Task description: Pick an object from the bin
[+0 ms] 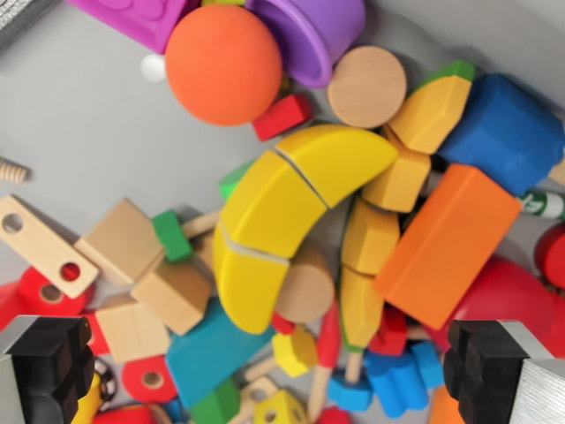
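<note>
Bin floor: we look straight down onto the grey floor of a bin, bare toward the wrist view's upper left and heaped with toys elsewhere.
Gripper: our gripper shows only as two black finger pads, one in the lower left corner and one in the lower right. The jaws stand wide apart with nothing between them, above the pile.
Landmark: we take the yellow banana as our landmark. It is a big wooden one in three joined slices, curving through the middle of the frame and lying on top of the heap.
Nearest the pads: below the banana sit a teal block and a small yellow star piece; a blue piece lies lower right of it.
Beside the banana: a plain wooden cylinder touches its lower end. Left of it we see natural wood blocks, a small green cube and a flat wooden bar with holes.
Right of the banana: a large orange block lies tilted, with a yellow wooden piece between it and the banana.
Far side: above the banana we see an orange ball, a small red block, a purple cup, a round wooden disc and, far right, a blue block.
</note>
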{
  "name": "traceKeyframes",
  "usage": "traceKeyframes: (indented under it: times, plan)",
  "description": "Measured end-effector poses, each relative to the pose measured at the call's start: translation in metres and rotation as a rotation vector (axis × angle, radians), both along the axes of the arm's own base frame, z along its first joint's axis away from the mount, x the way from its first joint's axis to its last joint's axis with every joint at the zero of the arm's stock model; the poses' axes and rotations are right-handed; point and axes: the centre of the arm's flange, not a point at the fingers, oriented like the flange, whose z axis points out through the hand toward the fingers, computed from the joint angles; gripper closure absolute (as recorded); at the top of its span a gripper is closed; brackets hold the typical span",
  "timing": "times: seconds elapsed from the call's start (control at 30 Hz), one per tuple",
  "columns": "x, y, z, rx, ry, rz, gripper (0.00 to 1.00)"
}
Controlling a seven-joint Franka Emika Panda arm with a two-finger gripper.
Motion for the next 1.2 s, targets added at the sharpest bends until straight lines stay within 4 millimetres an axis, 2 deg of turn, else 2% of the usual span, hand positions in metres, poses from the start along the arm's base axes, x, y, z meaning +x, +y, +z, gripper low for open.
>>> traceKeyframes:
  times: [1.2]
  plan:
    - [0.024, 0.042, -0.065, 0.027, -0.014, 0.451, 0.00]
